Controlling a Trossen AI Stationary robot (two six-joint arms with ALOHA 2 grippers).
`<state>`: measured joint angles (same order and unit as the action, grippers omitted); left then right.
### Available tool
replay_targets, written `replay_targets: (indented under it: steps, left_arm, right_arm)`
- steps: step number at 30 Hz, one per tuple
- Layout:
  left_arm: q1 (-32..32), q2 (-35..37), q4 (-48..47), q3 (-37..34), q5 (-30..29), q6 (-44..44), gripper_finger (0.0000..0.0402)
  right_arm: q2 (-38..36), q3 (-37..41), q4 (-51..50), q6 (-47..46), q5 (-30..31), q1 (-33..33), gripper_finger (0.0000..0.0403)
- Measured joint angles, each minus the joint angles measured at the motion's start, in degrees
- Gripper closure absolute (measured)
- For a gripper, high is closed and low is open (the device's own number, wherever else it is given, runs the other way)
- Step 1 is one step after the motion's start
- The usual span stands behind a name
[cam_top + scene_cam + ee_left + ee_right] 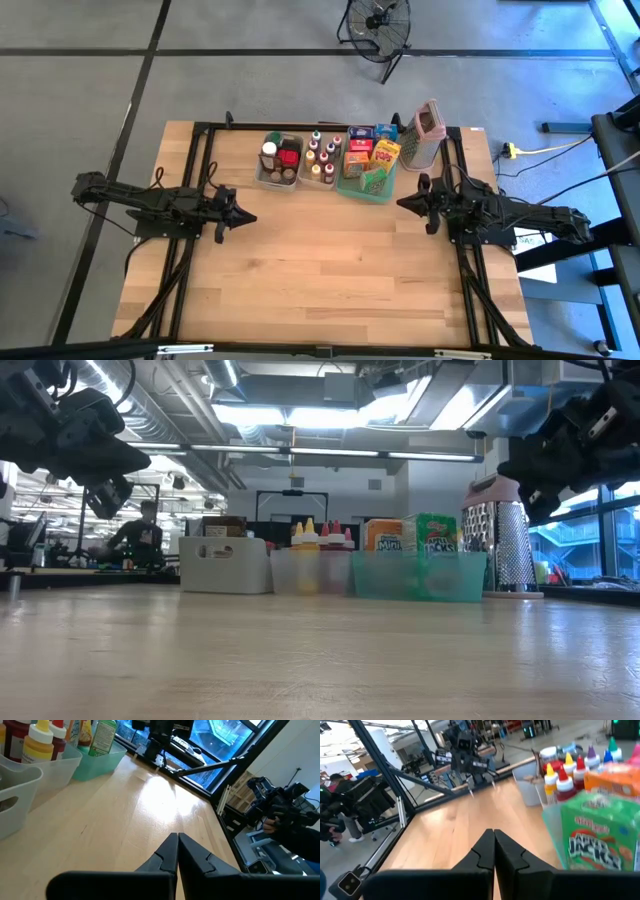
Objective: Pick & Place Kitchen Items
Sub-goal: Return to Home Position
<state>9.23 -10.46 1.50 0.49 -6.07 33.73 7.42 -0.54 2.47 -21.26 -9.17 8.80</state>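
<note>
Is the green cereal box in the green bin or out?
Inside: the green cereal box stands within the walls of the green plastic bin.

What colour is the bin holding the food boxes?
Teal green, see-through. The bin shows best in the low view.

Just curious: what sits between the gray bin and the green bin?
A clear bin holding small bottles with coloured caps, shown in the low and high views.

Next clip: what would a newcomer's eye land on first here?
Three bins packed with groceries line the far edge of the table: gray bin, clear bin, green bin, with a metal grater at the right end. The left gripper and right gripper, both shut, hang above the table at either side.
</note>
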Motion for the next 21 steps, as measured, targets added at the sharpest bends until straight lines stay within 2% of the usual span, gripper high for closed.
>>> replay_targets:
  steps: [13, 21]
  left_arm:
    - [0.0, 0.0, -0.2, 0.0, 1.1, 0.1, 0.04]
    - [0.0, 0.0, -0.2, 0.0, 1.1, -4.0, 0.0394]
  right_arm:
    - [0.0, 0.0, -0.5, 3.2, 0.6, 0.0, 0.04]
    - [0.0, 0.0, -0.5, 3.3, 0.6, 0.0, 0.04]
